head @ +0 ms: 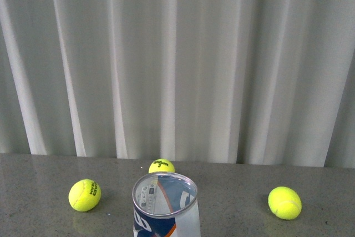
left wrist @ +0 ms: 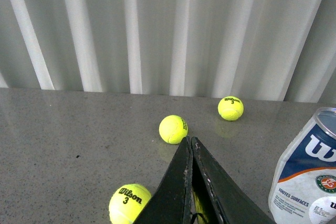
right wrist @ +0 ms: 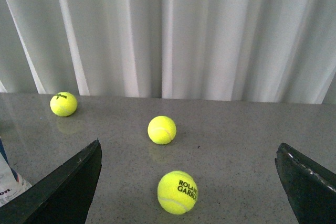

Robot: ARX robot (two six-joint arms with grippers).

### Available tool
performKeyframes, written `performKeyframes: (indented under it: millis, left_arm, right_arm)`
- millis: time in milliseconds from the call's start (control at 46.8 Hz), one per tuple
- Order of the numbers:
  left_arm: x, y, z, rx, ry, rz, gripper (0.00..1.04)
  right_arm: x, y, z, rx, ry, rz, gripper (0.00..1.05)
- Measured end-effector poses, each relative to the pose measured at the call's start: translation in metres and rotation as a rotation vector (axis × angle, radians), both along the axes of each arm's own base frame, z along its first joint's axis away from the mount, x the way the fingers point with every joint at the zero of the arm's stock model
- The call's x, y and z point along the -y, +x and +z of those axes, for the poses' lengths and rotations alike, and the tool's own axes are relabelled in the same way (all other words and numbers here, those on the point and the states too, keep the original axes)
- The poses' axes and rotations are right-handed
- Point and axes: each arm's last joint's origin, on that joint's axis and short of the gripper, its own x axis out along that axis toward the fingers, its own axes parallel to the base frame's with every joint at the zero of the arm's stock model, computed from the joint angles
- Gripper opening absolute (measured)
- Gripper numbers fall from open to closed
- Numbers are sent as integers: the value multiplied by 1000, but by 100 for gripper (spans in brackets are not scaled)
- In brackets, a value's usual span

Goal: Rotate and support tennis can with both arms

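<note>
The tennis can (head: 165, 209) stands upright on the grey table at the near centre, its silver rim and open top facing up. Neither arm shows in the front view. In the left wrist view my left gripper (left wrist: 189, 140) is shut and empty, its black fingers pressed together. The can (left wrist: 307, 182) stands apart to one side of it, its white-and-blue label with the orange stripe showing. In the right wrist view my right gripper (right wrist: 189, 146) is wide open and empty above the table. Only a sliver of the can (right wrist: 8, 182) shows at the picture's edge.
Three yellow tennis balls show on the table in the front view: one left (head: 84, 195), one behind the can (head: 161, 166), one right (head: 284, 202). A ball (right wrist: 178, 192) lies between the open right fingers, and another ball (left wrist: 128, 203) lies close beside the left fingers. A white curtain (head: 177, 59) closes the back.
</note>
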Motion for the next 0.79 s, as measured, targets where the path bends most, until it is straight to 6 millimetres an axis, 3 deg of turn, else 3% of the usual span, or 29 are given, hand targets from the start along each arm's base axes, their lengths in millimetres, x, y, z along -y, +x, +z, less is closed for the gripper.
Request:
performKeyframes:
  millis: [642,684,791]
  left_arm:
    - [0,-17,-4,-6,1,0,4]
    - [0,-17,-4,-6,1,0,9]
    - [0,-17,-4,-7,1,0,34]
  right_arm:
    - [0,0,0,0,0,0,98]
    - [0,0,0,0,0,0,98]
    - [0,0,0,0,0,0,98]
